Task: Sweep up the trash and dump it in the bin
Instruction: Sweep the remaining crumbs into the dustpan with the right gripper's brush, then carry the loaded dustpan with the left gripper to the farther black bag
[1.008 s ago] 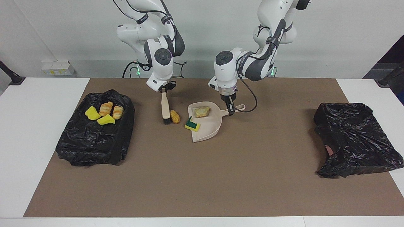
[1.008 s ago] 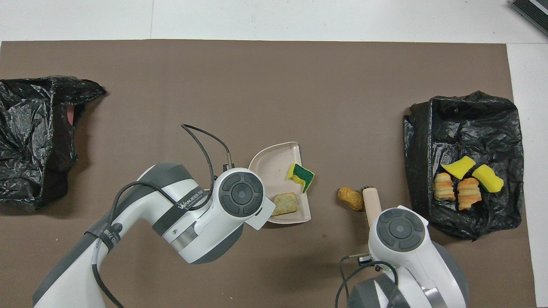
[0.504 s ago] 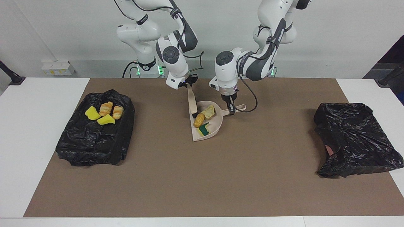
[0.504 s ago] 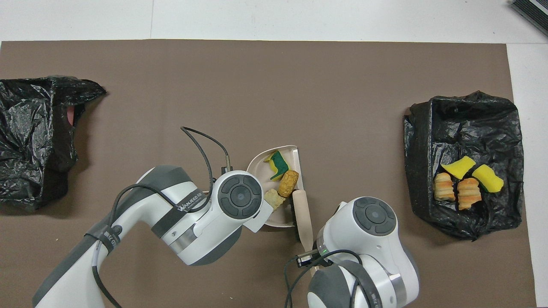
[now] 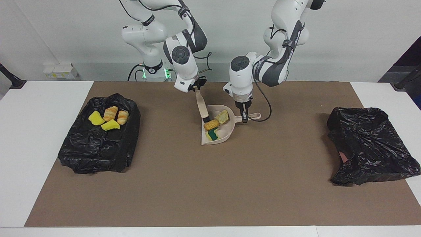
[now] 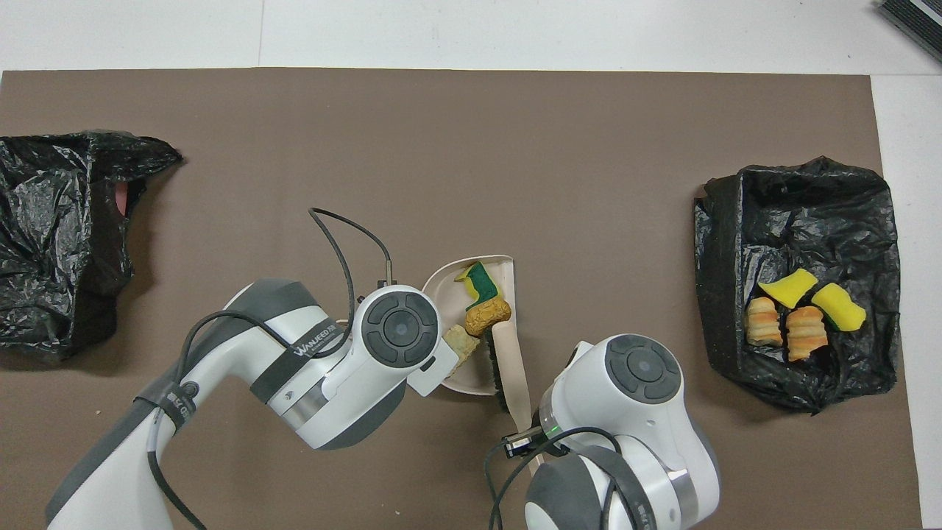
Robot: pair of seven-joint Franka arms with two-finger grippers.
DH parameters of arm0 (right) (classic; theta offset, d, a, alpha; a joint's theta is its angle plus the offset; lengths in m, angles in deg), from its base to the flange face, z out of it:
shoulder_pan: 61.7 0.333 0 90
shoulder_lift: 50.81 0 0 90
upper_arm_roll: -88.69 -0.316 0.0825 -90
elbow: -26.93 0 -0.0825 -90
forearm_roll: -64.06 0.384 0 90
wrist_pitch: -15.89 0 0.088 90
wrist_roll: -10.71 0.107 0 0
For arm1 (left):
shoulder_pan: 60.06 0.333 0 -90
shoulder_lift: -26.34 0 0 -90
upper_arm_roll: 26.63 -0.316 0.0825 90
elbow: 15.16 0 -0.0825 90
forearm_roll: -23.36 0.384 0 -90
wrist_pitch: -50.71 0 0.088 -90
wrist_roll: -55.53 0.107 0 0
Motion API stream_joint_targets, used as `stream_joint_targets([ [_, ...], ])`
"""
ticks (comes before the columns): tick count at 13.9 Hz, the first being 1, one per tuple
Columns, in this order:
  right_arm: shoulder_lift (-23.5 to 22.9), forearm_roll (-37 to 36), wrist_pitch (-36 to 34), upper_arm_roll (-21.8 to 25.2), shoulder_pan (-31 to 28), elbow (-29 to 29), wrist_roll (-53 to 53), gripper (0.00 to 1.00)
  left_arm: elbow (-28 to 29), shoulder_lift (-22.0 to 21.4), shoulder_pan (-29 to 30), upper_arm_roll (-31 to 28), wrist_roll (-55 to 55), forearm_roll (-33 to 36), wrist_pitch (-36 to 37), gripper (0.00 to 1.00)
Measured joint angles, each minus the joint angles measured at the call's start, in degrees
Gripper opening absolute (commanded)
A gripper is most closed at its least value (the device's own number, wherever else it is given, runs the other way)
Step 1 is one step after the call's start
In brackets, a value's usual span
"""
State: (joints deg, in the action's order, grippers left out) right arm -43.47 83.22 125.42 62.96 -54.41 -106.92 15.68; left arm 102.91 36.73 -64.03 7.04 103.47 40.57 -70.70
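Note:
A beige dustpan (image 5: 227, 131) (image 6: 447, 288) sits mid-mat close to the robots. It holds three pieces of trash: a tan chunk (image 5: 222, 116) (image 6: 459, 341), an orange bread chunk (image 5: 210, 124) (image 6: 487, 315) and a green-and-yellow sponge piece (image 5: 213, 134) (image 6: 479, 283). My left gripper (image 5: 244, 118) is shut on the dustpan's handle (image 5: 254, 115). The right gripper (image 5: 197, 89) is shut on a brush (image 5: 201, 106) (image 6: 514, 368), whose bristles rest inside the pan against the bread chunk. From overhead, both wrists hide their fingers.
A bin lined with a black bag (image 5: 98, 148) (image 6: 802, 213) stands at the right arm's end and holds yellow sponge bits (image 5: 96, 118) and bread chunks (image 5: 110, 113). A crumpled black bag (image 5: 371, 144) (image 6: 59, 235) lies at the left arm's end.
The right gripper swept the brush toward the dustpan, pushing the bread chunk and the sponge piece inside. The dustpan and left gripper shifted slightly toward the left arm's end.

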Motion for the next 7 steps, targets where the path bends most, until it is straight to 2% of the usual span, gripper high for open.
stream_joint_targets([
  [4, 5.16, -2.54, -6.41, 0.39, -0.35, 1.56, 0.99, 0.0, -0.81, -0.84, 0.08, -6.02, 9.02, -3.24, -0.05, 0.0],
  [7, 8.01, -2.54, -7.59, 0.19, -0.51, 2.75, 11.29, 0.0, -0.97, -3.01, 0.13, -10.33, 14.1, -5.87, -0.05, 0.0],
])
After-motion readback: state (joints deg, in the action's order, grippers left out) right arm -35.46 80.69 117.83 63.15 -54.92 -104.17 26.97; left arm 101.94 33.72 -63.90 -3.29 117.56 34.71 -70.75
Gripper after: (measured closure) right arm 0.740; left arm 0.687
